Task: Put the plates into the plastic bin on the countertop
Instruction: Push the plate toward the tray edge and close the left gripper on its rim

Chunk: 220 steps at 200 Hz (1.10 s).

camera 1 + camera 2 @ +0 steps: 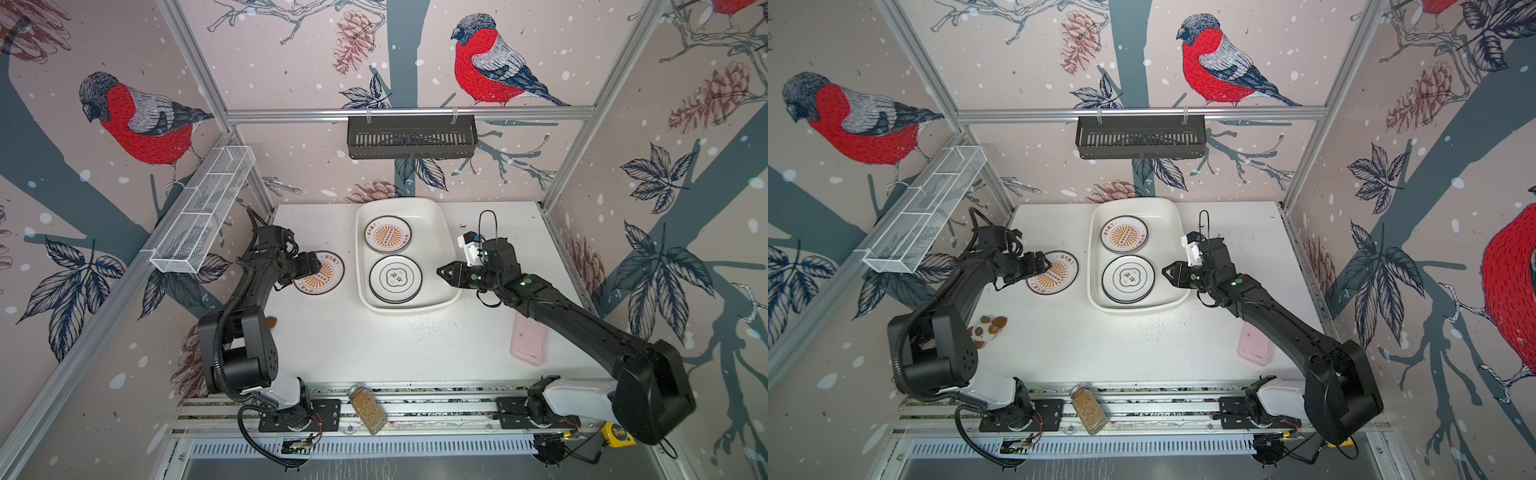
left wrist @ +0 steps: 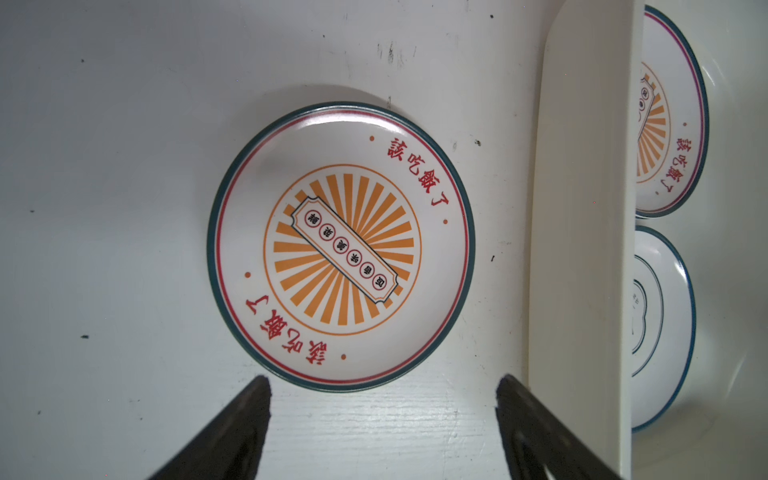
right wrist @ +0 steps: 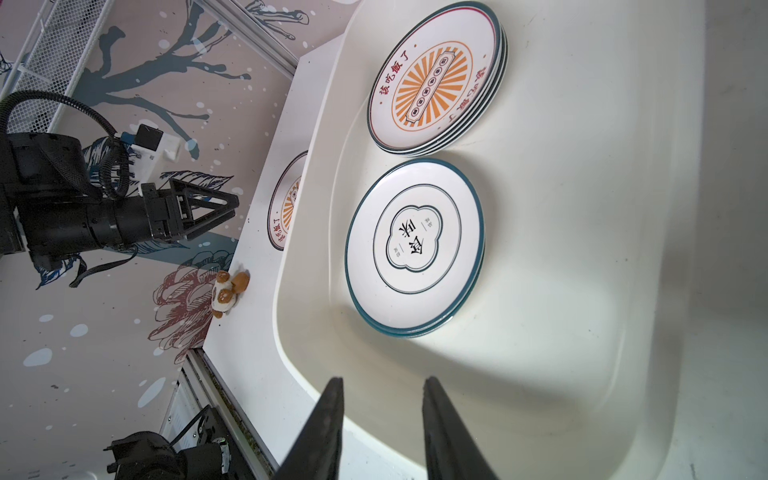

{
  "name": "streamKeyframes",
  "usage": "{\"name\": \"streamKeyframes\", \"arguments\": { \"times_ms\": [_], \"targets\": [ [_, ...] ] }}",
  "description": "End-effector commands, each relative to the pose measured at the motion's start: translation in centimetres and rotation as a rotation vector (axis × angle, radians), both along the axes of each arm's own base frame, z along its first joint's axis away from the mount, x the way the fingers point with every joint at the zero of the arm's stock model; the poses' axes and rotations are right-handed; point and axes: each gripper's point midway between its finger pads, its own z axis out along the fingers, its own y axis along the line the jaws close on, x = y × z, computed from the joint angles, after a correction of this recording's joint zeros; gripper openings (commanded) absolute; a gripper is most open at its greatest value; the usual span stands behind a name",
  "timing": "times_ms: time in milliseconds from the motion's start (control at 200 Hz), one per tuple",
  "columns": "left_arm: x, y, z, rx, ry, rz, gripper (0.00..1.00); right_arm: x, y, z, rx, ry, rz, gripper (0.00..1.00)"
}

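Hanging over the countertop (image 1: 374, 345), the left gripper (image 2: 383, 378) has its two black, tapered fingers (image 2: 249, 424) spread far apart and clamps nothing. In the left wrist view the tips frame the edge of a single plate (image 2: 340, 245); they touch nothing. This plate lies flat on the bare tabletop, just beside the outer wall of the plastic bin (image 2: 582, 249) but outside it. It is round, glossy and white, with a dark green outer rim, a thin red ring inside that, red characters on the band, and an orange sunburst centre crossed by a ticket-shaped label. In both top views the gripper's body covers part of it.

The right gripper (image 3: 382, 380) hovers at the opposite side of the bin, its fingers a narrow gap apart and holding nothing.

The bin is smooth cream-white plastic, shallow, with rounded corners and a rolled rim. Inside, two stacks lie side by side: the sunburst stack (image 3: 434, 79) toward the back wall, and the cloud-emblem stack (image 3: 415, 245), plain white with a thin dark rim, nearer the front.

The tabletop is matte white and scattered with dark specks. A flat pink rounded rectangle (image 1: 528, 345) lies partly under the right arm, a small brown-and-white plush toy (image 1: 986, 328) sits beside the left arm, and a glass spice jar (image 1: 368, 409) rests on the front rails.
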Motion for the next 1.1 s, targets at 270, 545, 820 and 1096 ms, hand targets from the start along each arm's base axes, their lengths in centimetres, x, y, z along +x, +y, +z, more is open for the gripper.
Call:
{"name": "streamKeyframes", "arguments": {
  "times_ms": [270,545,820,1096],
  "targets": [
    [-0.1,3.6,-2.4,-0.079,-0.006,0.089,0.83,0.3,-0.1,0.9,0.021,-0.01,-0.022,0.34],
    [-0.1,5.1,-3.8,-0.135,-0.027,0.119,0.77,0.6,0.0,0.6,0.011,0.013,-0.027,0.34],
    [0.8,5.7,-6.0,-0.167,-0.05,0.134,0.7,0.9,-0.2,0.2,-0.004,0.045,-0.045,0.33],
    [1.7,5.4,-7.6,-0.219,-0.048,0.128,0.62,0.8,-0.4,0.1,0.002,0.059,-0.071,0.32]
  ]
}}
